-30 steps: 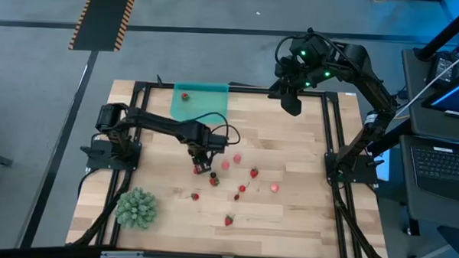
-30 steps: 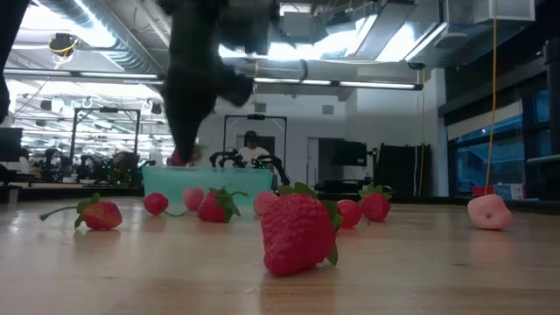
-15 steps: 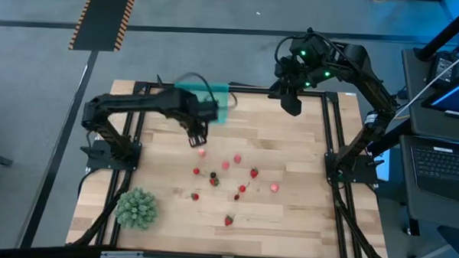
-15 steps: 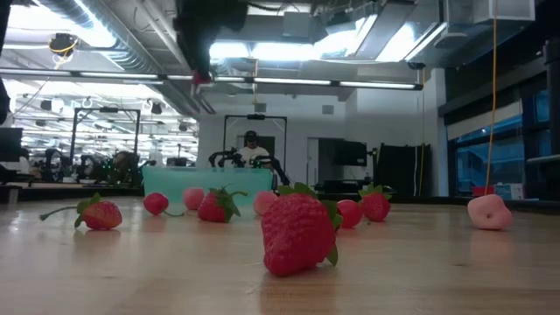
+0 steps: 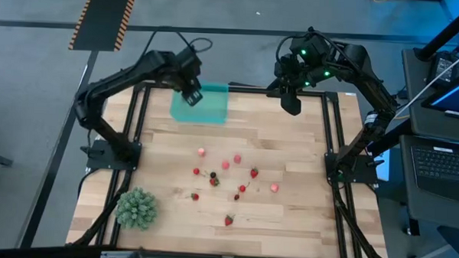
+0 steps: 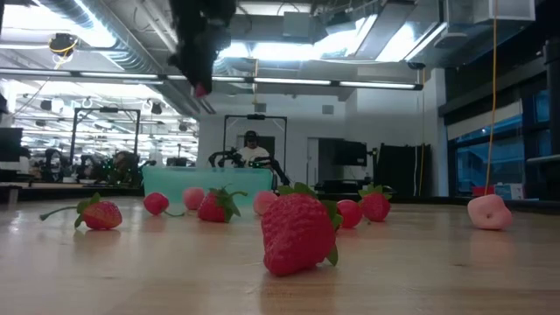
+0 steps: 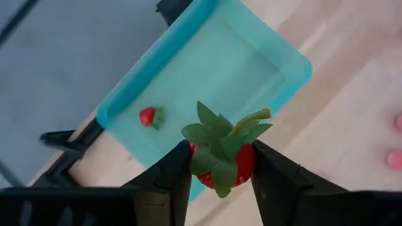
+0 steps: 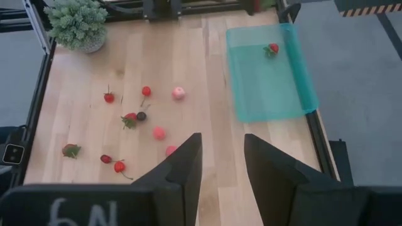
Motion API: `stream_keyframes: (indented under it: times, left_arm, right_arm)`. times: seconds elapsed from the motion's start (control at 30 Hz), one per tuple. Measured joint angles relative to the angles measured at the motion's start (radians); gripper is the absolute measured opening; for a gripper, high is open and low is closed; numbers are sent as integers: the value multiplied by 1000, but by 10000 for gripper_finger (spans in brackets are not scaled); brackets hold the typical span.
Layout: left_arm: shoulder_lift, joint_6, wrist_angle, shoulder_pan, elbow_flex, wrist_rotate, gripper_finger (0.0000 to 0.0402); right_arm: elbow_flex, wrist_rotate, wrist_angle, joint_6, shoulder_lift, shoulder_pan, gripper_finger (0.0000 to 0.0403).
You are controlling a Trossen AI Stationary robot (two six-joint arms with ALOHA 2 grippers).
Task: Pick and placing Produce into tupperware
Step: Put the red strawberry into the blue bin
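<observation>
One strawberry [image 7: 221, 162] clamped in left claw [image 7: 220, 179] — above tupperware [image 7: 251, 66].

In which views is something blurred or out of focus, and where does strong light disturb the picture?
Low view: the big red strawberry up front looks soft, and bright ceiling lamps glare behind the dark left gripper. Left wrist view: the jaws are blurred at the frame's bottom, and the translucent teal plastic container is blurred too. High view: evenly lit, no glare.

Teal tupperware [image 7: 251, 69], red green-topped strawberry [image 7: 223, 154], pale striped wood table [image 5: 290, 146], green spiky plant [image 5: 137, 208]
</observation>
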Motion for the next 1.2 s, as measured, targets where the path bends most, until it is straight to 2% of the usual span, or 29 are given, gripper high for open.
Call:
stream_keyframes:
  times: [0.1,0.23,0.5,0.63,0.83,1.2]
  left_arm:
    - [42,22,39,70,0,45,132]
    - [114,39,44,138,0,47,132]
    - [277,45,45,210,0,64,134]
    - [354,76,57,234,0,123,132]
    - [434,95,96,236,0,142,135]
    - [468,108,163,242,0,148,135]
  right_arm:
    - [0,0,0,0,0,0,121]
    - [0,0,0,-5,0,0,121]
    - [0,0,0,-49,0,0,121]
    - [0,0,-1,-48,0,0,121]
    - [0,0,-2,-48,0,0,121]
    - [0,0,-3,-48,0,0,121]
